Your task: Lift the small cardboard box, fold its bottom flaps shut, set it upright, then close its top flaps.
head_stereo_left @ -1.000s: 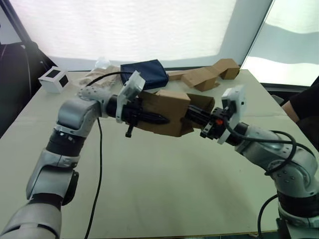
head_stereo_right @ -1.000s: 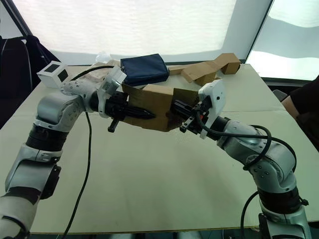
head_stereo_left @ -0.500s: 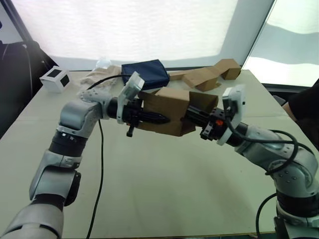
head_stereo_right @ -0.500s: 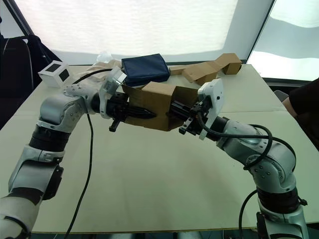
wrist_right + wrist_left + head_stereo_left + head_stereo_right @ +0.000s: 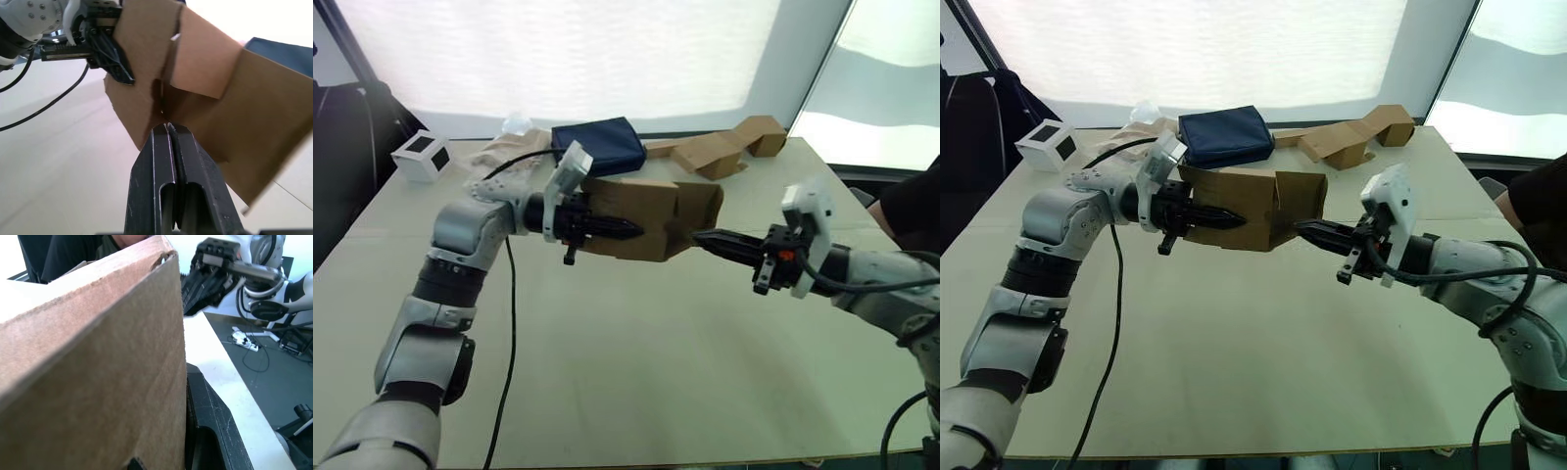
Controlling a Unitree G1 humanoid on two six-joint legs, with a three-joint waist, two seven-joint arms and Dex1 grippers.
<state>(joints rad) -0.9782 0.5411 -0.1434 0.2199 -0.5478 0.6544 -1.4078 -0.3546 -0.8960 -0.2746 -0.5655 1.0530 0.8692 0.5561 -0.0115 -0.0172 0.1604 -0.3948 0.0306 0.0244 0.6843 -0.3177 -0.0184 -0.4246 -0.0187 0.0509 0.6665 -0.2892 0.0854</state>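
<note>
Small cardboard box (image 5: 636,217) held aloft by L gripper (image 5: 628,231); R gripper (image 5: 701,236) closed, beside it.

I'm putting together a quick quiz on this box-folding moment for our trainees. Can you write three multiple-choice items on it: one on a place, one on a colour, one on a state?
1. Where is the small cardboard box?
A. flat on the table
B. held above the table by the left pincer
C. on the white cube

2. What colour is the folded cloth behind the box?
A. dark blue
B. red
C. yellow

3. How is the right pincer?
A. wide open
B. clamped on a flap
C. shut, holding nothing

Answers:
1 B: the left pincer grips the box's wall, with the table below it.
2 A: the cloth is navy.
3 C: in the right wrist view its fingers meet, pointing at the box's open end.
</note>
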